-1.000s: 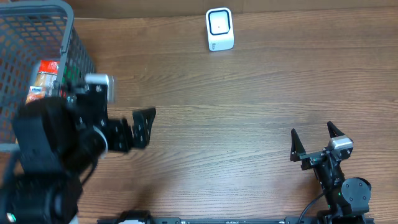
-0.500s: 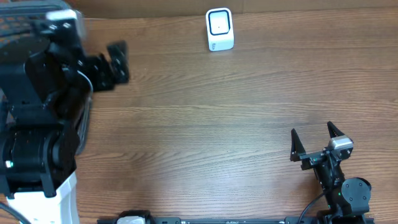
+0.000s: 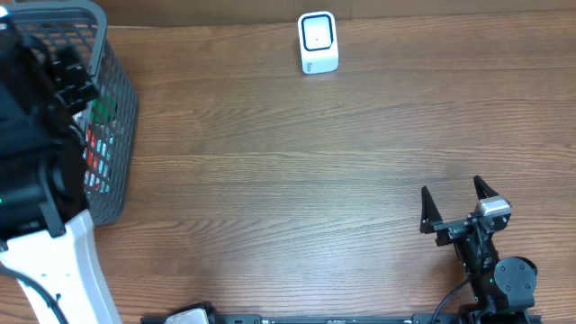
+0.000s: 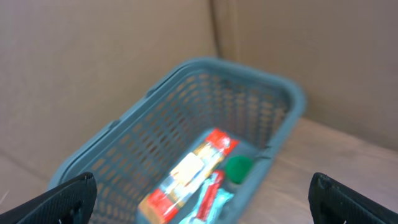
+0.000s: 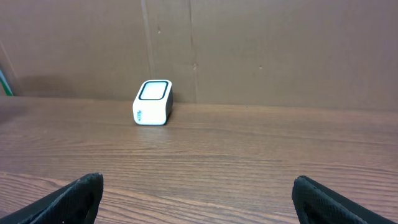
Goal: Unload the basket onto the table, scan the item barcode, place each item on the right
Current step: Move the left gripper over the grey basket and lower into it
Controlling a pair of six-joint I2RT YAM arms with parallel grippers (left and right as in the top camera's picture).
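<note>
Basket (image 4: 186,68) of grey-green mesh sits at the far left corner of the table (image 3: 315,180). Three things lie on its floor. A long red and yellow packet (image 4: 189,171) lies along the length of the basket. A red and teal tube (image 4: 210,202) lies just beside it, and a round green item (image 4: 238,169) sits at the tube's far end, near the basket wall. The wrist picture is blurred, so I cannot read any label or find a barcode on them. Seen from overhead, red and green show through the mesh wall.

The scanner (image 3: 318,42) stands upright at the far edge of the table, about midway across, well apart from the basket. It is white with a dark-framed pale window on its face.

The left arm (image 3: 36,180) reaches over the basket and hides most of it from above. The left hand (image 4: 204,186) hangs above the basket's open top, looking down into it, its fingers spread wide with nothing between them. It touches none of the contents.

The right hand (image 3: 457,200) sits low at the near right of the table, pointing toward the far edge. Its fingers are spread wide too, and it holds nothing. Its camera looks straight across the bare wood to the scanner.
</note>
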